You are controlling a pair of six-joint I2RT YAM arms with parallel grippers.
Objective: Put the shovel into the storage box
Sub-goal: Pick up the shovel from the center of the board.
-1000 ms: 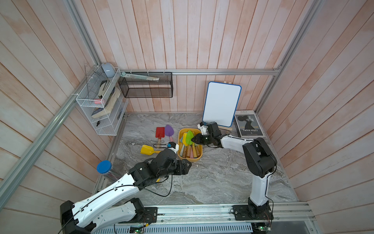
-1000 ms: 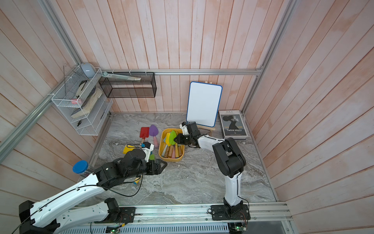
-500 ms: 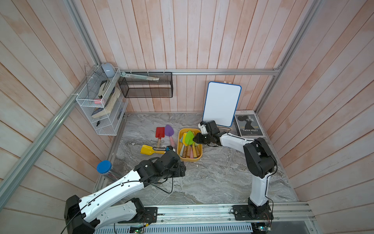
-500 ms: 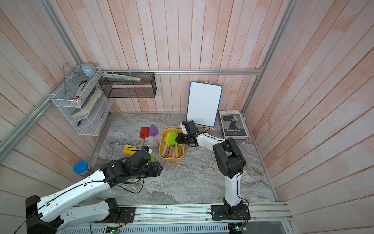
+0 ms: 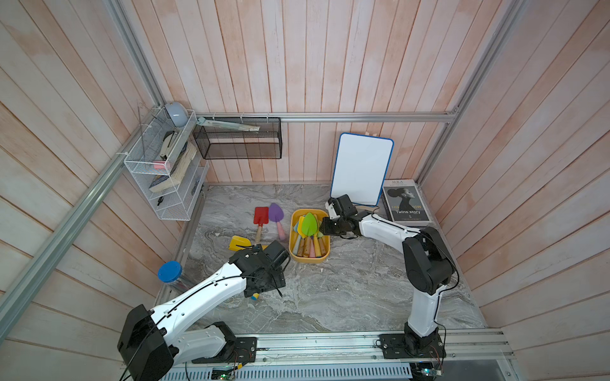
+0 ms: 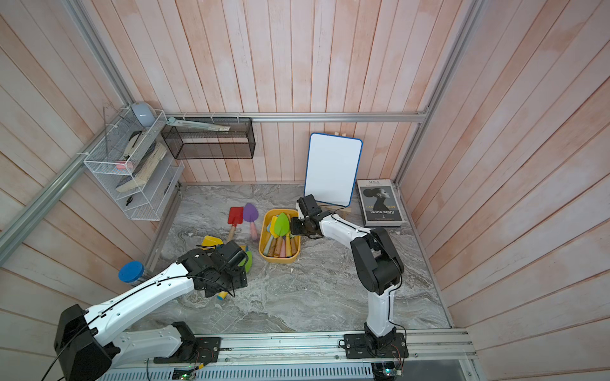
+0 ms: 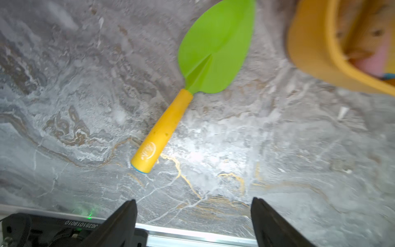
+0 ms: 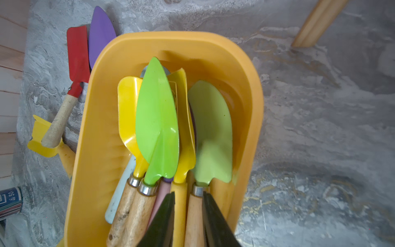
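Here the green-bladed, yellow-handled plastic shovel (image 7: 198, 74) lies flat on the marble desk (image 7: 277, 149), blade nearest the yellow-orange plastic storage box (image 7: 310, 42), handle angled away. The left end effector (image 7: 193, 200) gapes empty; the right end effector (image 8: 188, 192) has an unclear grip.

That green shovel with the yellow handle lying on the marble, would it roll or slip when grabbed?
The green shovel probably won't roll: its broad blade rests on the marble table. The rounded yellow handle looks smooth, so it might slip or pivot in a narrow pinch. It looks stiff, holding one straight line from blade to handle.
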